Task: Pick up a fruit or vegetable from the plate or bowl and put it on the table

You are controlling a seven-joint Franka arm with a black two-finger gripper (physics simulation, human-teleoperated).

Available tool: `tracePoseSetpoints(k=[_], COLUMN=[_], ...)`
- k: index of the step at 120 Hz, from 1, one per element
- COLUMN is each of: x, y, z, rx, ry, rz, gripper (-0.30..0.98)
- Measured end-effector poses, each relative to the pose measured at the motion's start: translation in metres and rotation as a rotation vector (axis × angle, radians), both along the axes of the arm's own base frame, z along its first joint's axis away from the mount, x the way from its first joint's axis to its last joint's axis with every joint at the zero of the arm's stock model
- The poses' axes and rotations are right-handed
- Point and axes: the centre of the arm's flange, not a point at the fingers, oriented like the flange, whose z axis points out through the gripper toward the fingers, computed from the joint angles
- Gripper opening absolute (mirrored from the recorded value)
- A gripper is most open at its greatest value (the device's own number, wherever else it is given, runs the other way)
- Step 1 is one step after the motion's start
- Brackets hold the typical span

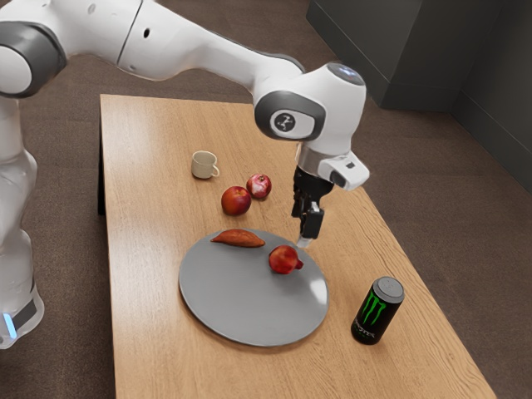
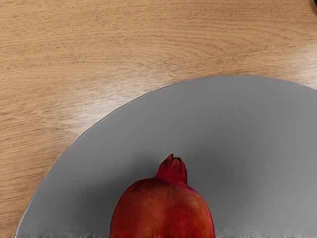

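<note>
My gripper (image 1: 307, 241) points down just above the plate's far edge in the exterior view, a little up and to that view's right of the pomegranate. The red pomegranate (image 1: 284, 259) lies on the round grey plate (image 1: 249, 303), and a brownish-orange sweet potato (image 1: 238, 238) rests near the plate's rim. In the wrist view the pomegranate (image 2: 162, 210) appears with its crown, on the grey plate (image 2: 237, 114). How far apart the gripper's two sides stand cannot be made out.
Two red fruits (image 1: 236, 200) (image 1: 258, 186) sit on the wooden table (image 1: 150, 249) beyond the plate, with a beige mug (image 1: 204, 165) near them. A black and green can (image 1: 377, 310) stands upright toward the exterior view's right.
</note>
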Motion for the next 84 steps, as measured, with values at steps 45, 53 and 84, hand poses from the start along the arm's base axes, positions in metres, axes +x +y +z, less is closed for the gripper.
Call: tracePoseSetpoints(k=[45,53,84], x=[-0.015,-0.014,-0.016], y=[0.002,0.000,-0.001], z=[-0.026,-0.030,-0.047], rx=[0.004,0.005,0.007], ry=[0.015,0.018,0.036], rz=[-0.003,-0.005,-0.008], gripper=[0.69,0.69,0.69])
